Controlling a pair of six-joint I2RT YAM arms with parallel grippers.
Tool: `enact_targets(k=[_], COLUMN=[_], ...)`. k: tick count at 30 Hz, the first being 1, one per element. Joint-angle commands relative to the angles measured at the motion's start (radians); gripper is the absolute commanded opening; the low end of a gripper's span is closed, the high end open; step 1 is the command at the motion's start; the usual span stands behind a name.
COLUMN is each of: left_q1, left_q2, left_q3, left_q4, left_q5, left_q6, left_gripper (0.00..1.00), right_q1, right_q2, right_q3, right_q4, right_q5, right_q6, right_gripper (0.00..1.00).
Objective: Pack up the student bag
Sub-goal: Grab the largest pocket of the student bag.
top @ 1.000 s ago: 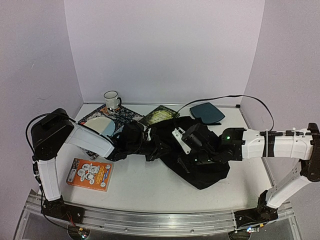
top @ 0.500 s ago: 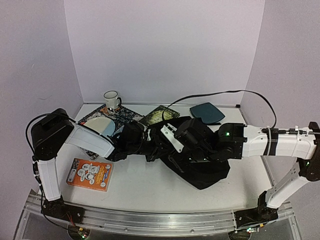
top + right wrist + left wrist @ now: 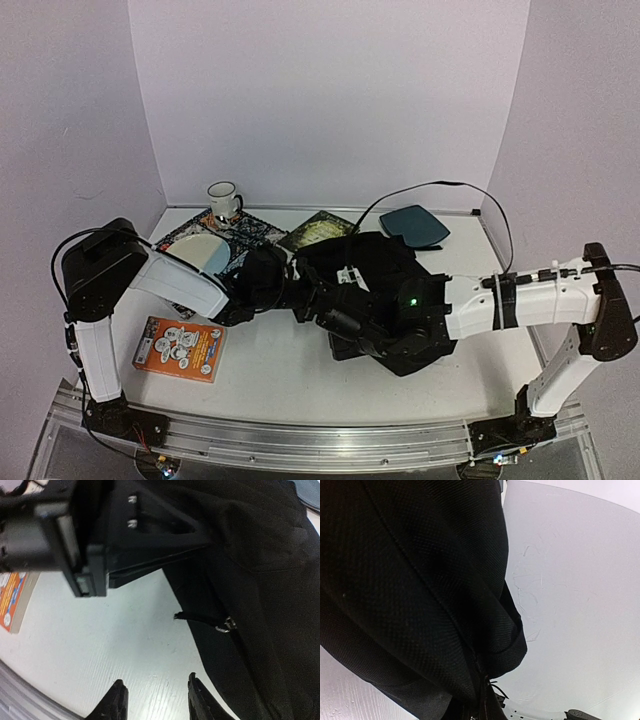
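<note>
**Student bag (image 3: 385, 262) pinned at one end, other gripper free**
We note the bag slumped mid-desk (image 3: 270, 372). The left gripper (image 3: 290, 290) is clenched on its fabric, probably to anchor that edge. The right gripper (image 3: 156, 700) hangs released with its jaws apart over bare desk just beside the bag, perhaps lining up on the metal ring (image 3: 226, 625).

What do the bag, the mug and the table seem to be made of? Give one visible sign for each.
Bag: black woven fabric, matte; fine weave and soft folds show.
Mug: probably enamelled metal or ceramic; glossy white, dark rim.
Table: looks like white-painted wood, faint grain lines; could be laminate.
</note>
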Motion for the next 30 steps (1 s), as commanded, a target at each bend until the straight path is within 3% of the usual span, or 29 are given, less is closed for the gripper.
enact_targets(k=[1, 11, 17, 21, 30], left_q1=[-0.01, -0.035, -0.044, -0.048, -0.064], left_q2=[-0.044, -0.035, -0.028, -0.026, -0.023], left_q3=[0.0, -0.003, -0.003, -0.004, -0.005], left_q4=[0.154, 0.187, 0.199, 0.207, 0.217], left_q5=[-0.041, -0.049, -0.046, -0.043, -0.042], left_q6=[-0.065, -0.088, -0.099, -0.099, -0.096], left_gripper=[0.0, 0.0, 0.0, 0.0, 0.0], right_q1=[0.001, -0.036, -0.042, -0.046, -0.072], right_q2=[0.06, 0.136, 0.152, 0.139, 0.158], right_q3=[0.005, 0.03, 0.076, 0.073, 0.065], right_q4=[-0.051, -0.059, -0.06, -0.06, -0.06], right_q5=[0.17, 0.294, 0.321, 0.355, 0.366], right_q6=[0.203, 0.356, 0.384, 0.401, 0.445], right_gripper=[0.43, 0.46, 0.55, 0.55, 0.41])
